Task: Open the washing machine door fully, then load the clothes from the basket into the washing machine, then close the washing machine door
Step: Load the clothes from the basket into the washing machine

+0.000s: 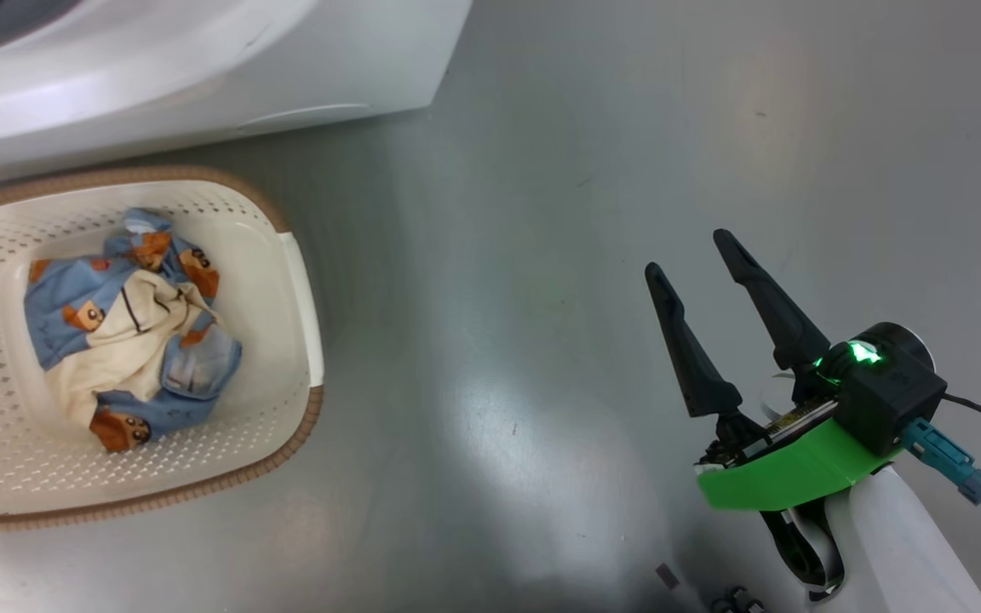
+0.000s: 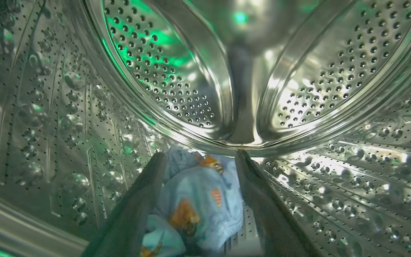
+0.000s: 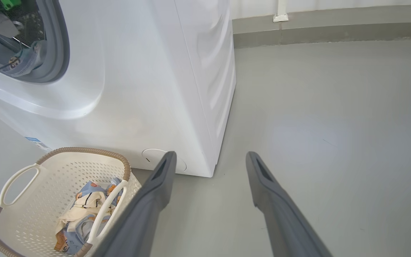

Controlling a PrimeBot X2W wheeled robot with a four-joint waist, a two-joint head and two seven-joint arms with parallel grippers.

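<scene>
Left pincer (image 2: 201, 154) is deep inside the drum (image 2: 162, 78) of the washer (image 3: 148, 78). Its two fingers (image 2: 134, 214) stand wide apart and squeeze nothing. One blue cloth (image 2: 198, 200) with bears on it lies between the fingers, reaching right up to their tips, on the bottom of the drum. I think the pincer reaches this far in so the cloth lands well inside and cannot slip out of the round hole. The cloth looks soft and loose. It should stay put when the pincer backs out, as long as no finger snags it.

Right pincer (image 1: 687, 254) is spread open too and holds nothing. It hangs over the bare floor (image 1: 499, 255), well apart from the washer. I think it waits there to keep out of the other arm's way.

More clothes (image 1: 129, 323) sit in the basket (image 1: 307, 417), so the loading is not done. The basket is well off to the left of the right pincer, on the floor just in front of the washer. The clothes lie crumpled in the middle of it, blue and cream. The next grab calls for a pincer to come down into the basket from above and pinch the top of the pile.
</scene>
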